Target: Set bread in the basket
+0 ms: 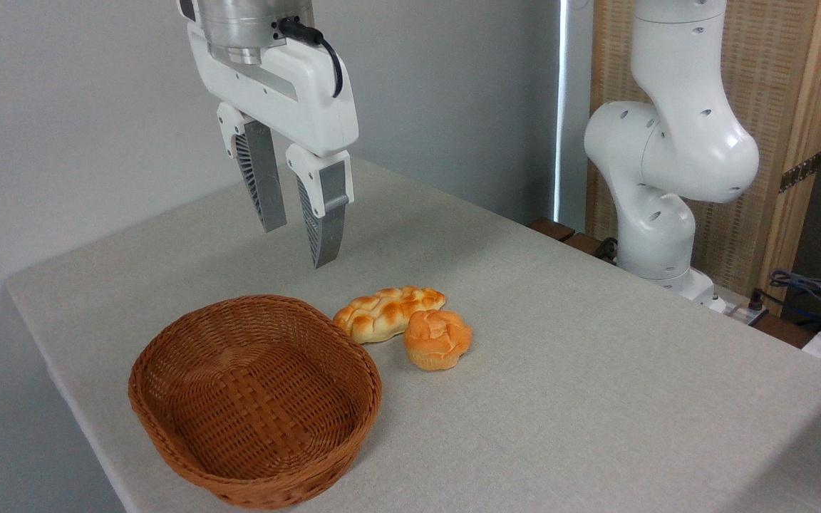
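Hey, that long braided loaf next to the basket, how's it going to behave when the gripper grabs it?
The braided loaf looks soft and puffy, so it is probably light and may squash slightly under the fingers. Its bumpy crust should offer some grip. It seems to touch the round bun, so lifting it may nudge the bun.

Basket (189,399) woven wicker; bread (382,313) bumpy crust; table (596,370) matt cloth.

Setting: worktop (596,399) covered in pale grey-beige cloth | Rear: plain light grey wall (61,107), bright vertical strip of light (562,107) at its right edge | Right: woven reed screen (774,85) in a light wooden frame (806,142) | Far right: cables (809,288) beside the worktop edge
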{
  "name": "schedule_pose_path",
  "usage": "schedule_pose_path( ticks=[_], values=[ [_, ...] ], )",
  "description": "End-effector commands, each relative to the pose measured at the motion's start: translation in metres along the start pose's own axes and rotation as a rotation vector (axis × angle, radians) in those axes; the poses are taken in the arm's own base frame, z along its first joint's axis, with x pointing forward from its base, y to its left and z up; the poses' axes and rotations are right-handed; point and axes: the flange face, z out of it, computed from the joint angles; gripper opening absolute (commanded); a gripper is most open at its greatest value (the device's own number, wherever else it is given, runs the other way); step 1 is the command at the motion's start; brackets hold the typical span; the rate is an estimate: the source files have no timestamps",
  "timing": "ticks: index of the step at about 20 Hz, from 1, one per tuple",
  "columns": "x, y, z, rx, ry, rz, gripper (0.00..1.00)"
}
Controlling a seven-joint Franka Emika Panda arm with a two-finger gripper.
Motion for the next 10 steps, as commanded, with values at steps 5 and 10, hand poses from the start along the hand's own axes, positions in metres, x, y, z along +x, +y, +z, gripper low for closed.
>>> schedule_pose_path(
  ticks=[5,10],
  values=[
    [-0.0023,0.0032,0.0008,-0.015,0.010,0.015,1.00],
    [-0.0024,0.0034,0.0009,-0.016,0.009,0.015,1.00]
  ],
)
